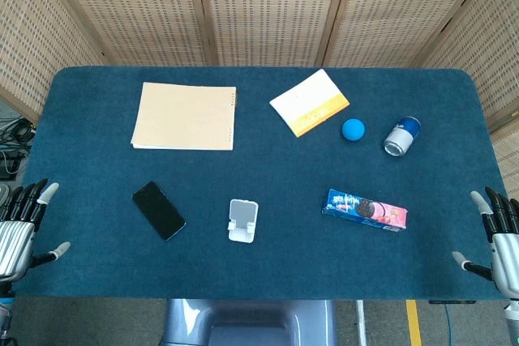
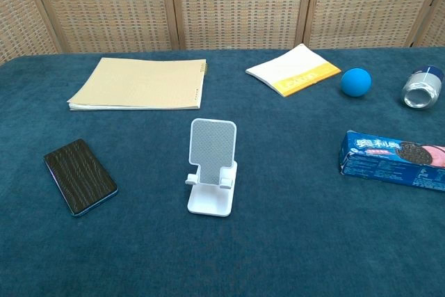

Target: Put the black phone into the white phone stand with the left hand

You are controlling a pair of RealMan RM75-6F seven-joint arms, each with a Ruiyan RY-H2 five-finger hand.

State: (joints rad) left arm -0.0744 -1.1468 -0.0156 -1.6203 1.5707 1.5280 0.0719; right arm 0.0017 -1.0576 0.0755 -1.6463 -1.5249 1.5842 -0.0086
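Lying flat on the dark blue felt-covered bench [image 1: 268, 273], the black rectangular phone [image 1: 159, 211] rests screen-up and angled, well to the left of the white plastic phone stand [image 1: 243, 220], which I take as the landmark. Nothing touches the phone, and the stand's cradle is unfilled. In the chest view the stand [image 2: 212, 167] sits upright with its perforated back plate tilted slightly rearward and two small lips at the front, while the phone [image 2: 80, 175] lies left of it, apart from it.

The left hand [image 1: 23, 224] hovers at the left edge of the bench, far to the left of the stand and clear of the phone; its fingers are spread apart and it holds nothing. The right hand [image 1: 499, 241] is at the opposite edge, far to the right of the stand, fingers likewise apart and released, grasping nothing. Neither hand shows in the chest view.

Behind the stand and to its left lies a tan paper notebook [image 1: 185, 116], flat. Behind the stand and to its right is a white booklet with a yellow-orange band [image 1: 310, 102], lying at an angle. Further right of that sit a small blue ball [image 1: 353, 129] and a blue-and-white can lying on its side [image 1: 402, 136], near each other but apart. Right of the stand, at about the same depth, a blue box of sandwich cookies [image 1: 365, 210] lies flat. A woven wicker screen [image 1: 268, 6] stands beyond the bench's far edge.
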